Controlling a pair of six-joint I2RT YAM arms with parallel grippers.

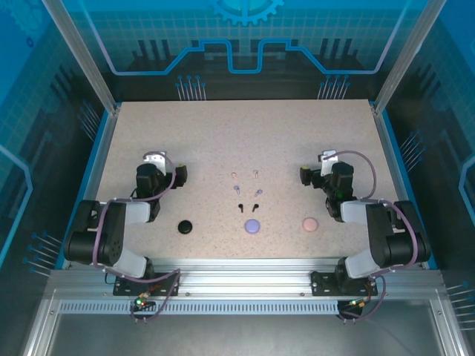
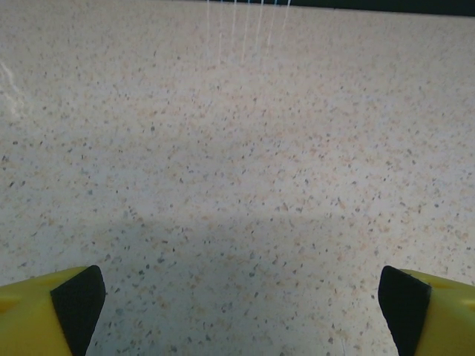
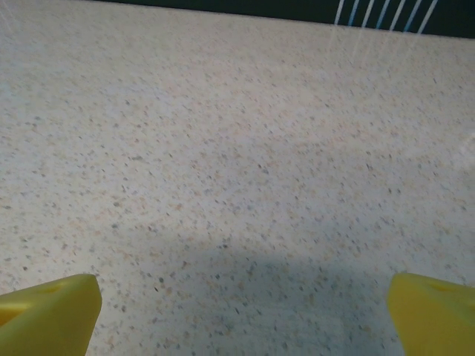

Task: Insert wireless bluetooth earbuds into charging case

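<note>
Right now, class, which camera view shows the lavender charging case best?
The top external view: the lavender case sits whole on the table, between the black case and the pink case. Both wrist views face speckled tabletop beyond their own yellow fingertips.

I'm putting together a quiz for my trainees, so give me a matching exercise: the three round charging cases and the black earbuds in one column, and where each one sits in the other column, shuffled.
Column one:
1. black case
2. lavender case
3. pink case
4. black earbuds

Column two:
A. right end of the row of cases
B. left end of the row of cases
C. just behind the middle case, further back
D. middle of the row of cases

Pairs: 1-B, 2-D, 3-A, 4-C
</note>
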